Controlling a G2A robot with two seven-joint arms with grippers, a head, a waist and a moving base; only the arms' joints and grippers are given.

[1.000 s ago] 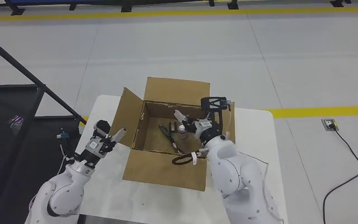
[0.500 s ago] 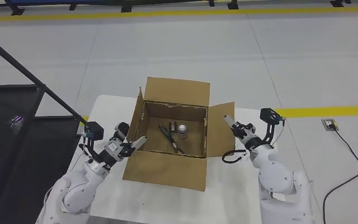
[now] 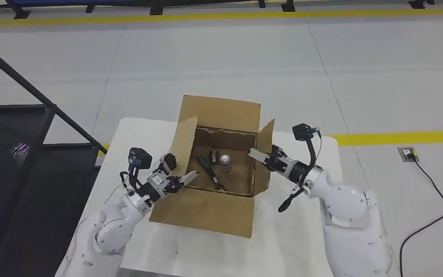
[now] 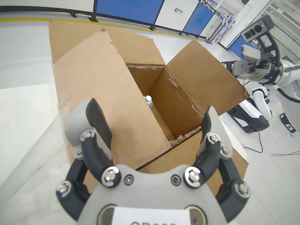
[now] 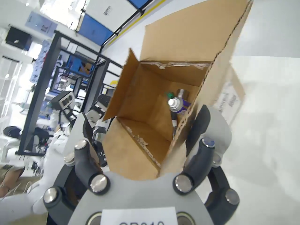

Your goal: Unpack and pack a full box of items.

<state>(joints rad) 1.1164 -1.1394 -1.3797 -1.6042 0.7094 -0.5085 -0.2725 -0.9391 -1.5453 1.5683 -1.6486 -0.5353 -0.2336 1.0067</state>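
At the near side of the white table (image 3: 128, 131), the left gripper (image 3: 180, 173) hung with its jaws wide apart, just outside the raised left flap (image 3: 181, 142) of the cardboard box (image 3: 204, 211). The box stood open at the middle of the table. From its own wrist, the left gripper (image 4: 153, 120) faced the outer side of that flap (image 4: 100, 83). Whether a finger touched the cardboard could not be told.

Across the box, the right gripper (image 3: 261, 154) likewise had its jaws spread, straddling the edge of the right flap (image 3: 261, 173). In the right wrist view, the right gripper (image 5: 143, 127) had one finger (image 5: 201, 122) close against the flap's outer face (image 5: 199, 47). The other finger stood well clear on the inner side.

Both side flaps stood up, the left one leaning inward over the opening. On the box bottom, a white-capped spray can (image 5: 174, 103) stood beside a dark tool (image 3: 205, 166) lying flat, with a small metallic cylinder next to the can.

Farther off, the back flap (image 3: 220, 111) rose above the rear wall. Beyond the table, a yellow line (image 3: 387, 138) crossed the grey floor (image 3: 277, 55).
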